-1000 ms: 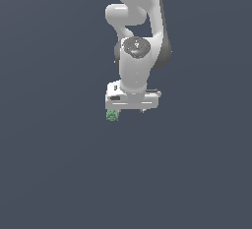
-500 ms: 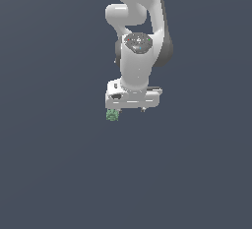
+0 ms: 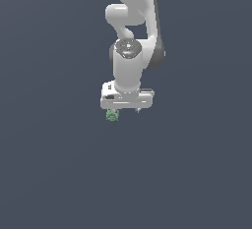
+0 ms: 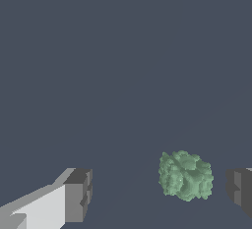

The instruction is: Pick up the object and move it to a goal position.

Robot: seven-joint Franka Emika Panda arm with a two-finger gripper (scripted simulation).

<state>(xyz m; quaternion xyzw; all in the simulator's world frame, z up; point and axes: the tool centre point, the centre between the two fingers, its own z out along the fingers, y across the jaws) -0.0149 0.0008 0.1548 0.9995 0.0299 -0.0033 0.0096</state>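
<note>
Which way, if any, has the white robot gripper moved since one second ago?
Yes. The gripper shifted slightly toward the exterior view's left, judged against the lumpy pale-green object, which stayed put.

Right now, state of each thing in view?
White two-finger gripper: open, fingers either side of the object, neither pad touching it.
Small lumpy pale-green object: between the fingers, nearer one finger, not gripped.
White robot arm: reaching down, wrist pointing down over the object.

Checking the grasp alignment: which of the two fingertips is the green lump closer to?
The dark fingertip at the frame's edge: the green lump sits just short of it, while a wide gap separates it from the white-backed fingertip.
</note>
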